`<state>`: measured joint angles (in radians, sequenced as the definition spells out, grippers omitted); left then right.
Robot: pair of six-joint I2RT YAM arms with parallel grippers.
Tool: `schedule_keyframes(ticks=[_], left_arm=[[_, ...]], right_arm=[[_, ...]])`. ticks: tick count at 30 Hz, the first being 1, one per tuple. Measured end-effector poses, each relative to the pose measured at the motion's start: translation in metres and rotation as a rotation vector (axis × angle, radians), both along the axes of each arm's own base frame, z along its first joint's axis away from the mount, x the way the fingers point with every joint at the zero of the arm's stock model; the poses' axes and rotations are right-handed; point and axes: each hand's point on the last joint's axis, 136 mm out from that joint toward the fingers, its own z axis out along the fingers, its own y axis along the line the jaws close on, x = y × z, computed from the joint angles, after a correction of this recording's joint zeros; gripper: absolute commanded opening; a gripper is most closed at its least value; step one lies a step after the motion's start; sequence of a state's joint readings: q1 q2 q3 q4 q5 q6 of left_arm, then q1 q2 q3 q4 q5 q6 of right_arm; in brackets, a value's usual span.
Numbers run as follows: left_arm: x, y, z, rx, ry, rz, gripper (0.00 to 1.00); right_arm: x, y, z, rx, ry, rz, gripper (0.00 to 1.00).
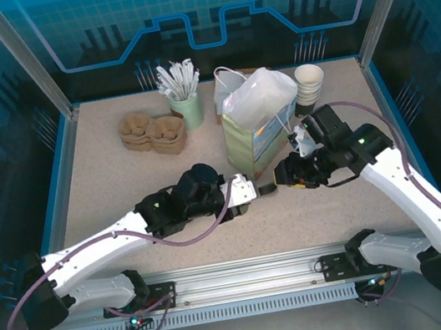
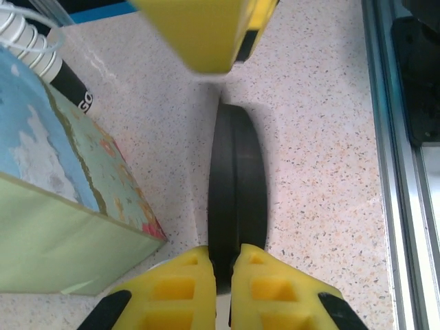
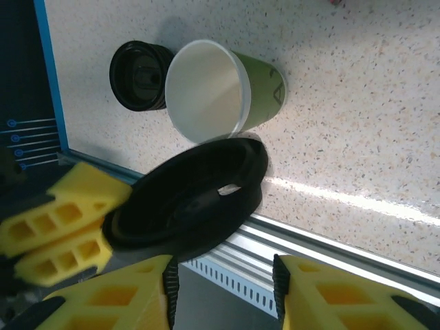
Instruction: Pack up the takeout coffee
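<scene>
I have the speckled table under both arms, which meet near its middle. The biggest thing on it is the paper bag. It stands upright just beyond the two grippers, and its pale green corner is close on the left of my left gripper in that wrist view.

Well apart from that gripper, off toward the far left, lie the brown pulp cup carriers. Next to them is a green cup of white sticks.

Beyond my right gripper sits a single lidless cup, with its white inside facing the wrist camera. The low pile of black lids touches it on the left.

My left gripper's yellow fingers are pinched tight on the rim of one black plastic lid, held on edge above the table. The right gripper's jaws stand spread. One of its yellow fingers is just past the lid's far edge, and I cannot tell whether it touches.

This lid and the lidless cup are all I can make out of the takeout coffee
</scene>
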<state>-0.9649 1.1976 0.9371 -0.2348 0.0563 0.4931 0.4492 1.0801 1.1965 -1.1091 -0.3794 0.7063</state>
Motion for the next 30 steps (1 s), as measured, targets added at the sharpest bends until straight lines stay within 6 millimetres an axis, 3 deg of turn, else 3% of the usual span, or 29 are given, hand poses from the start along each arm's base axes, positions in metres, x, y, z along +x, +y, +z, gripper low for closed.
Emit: schedule_keyframes(ticks=[14,26,30], left_arm=[[0.021,0.027,0.008,-0.131,0.286,0.225,0.07],[0.023,0.050,0.021,-0.269,0.595,0.400,0.07],[0.023,0.056,0.021,-0.305,0.696,0.441,0.07]], right_arm=[[0.002,-0.012,0.031,0.063,-0.231,-0.039,0.46],[0.012,0.002,0.002,0.129,-0.263,-0.015,0.47],[0.015,0.006,-0.011,0.160,-0.272,-0.012,0.52]])
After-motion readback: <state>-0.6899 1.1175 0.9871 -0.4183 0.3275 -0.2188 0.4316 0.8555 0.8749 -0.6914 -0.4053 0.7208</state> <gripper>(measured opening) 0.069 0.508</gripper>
